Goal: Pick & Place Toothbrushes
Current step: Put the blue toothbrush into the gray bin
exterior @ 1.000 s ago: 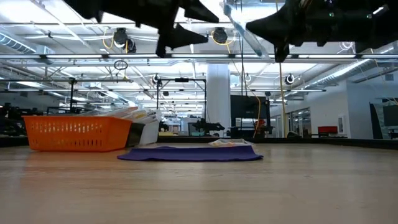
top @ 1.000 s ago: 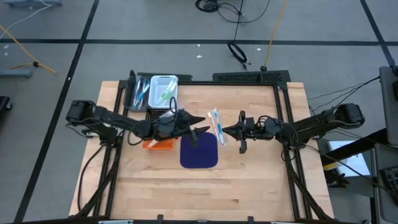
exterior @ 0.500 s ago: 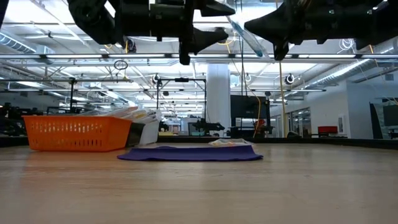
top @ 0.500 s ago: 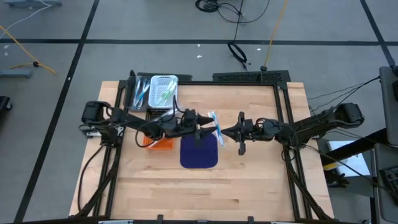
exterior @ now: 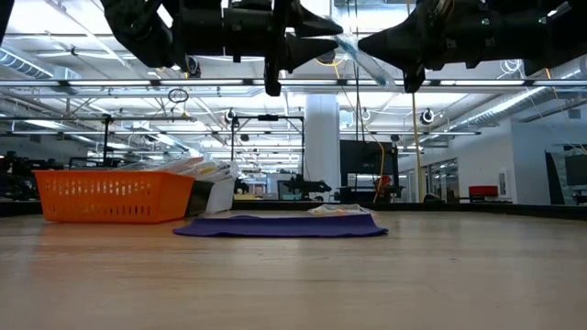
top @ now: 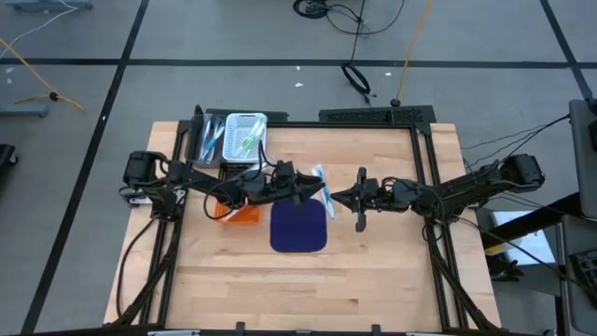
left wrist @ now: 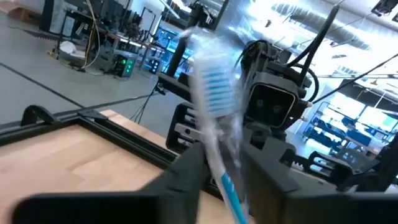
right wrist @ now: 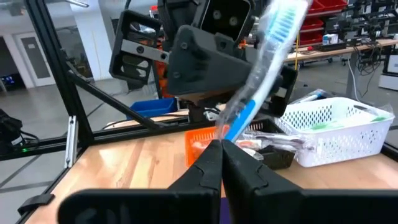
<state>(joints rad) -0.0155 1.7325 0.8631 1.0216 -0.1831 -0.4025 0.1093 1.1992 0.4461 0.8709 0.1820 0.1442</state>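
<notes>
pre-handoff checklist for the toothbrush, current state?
1. Right gripper jaws shut on the toothbrush: ok.
2. Left gripper at the toothbrush, facing the right gripper above the table: ok.
3. Left jaws closed on it: not yet; in the left wrist view the toothbrush passes between them.
4. Toothbrush lifted clear of the blue mat: ok.
5. Orange basket and white basket within view: ok.

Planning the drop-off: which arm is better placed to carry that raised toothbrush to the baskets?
Left, probably. The white basket and orange basket sit on its side, and the left gripper is at the toothbrush that the right gripper holds aloft.
</notes>
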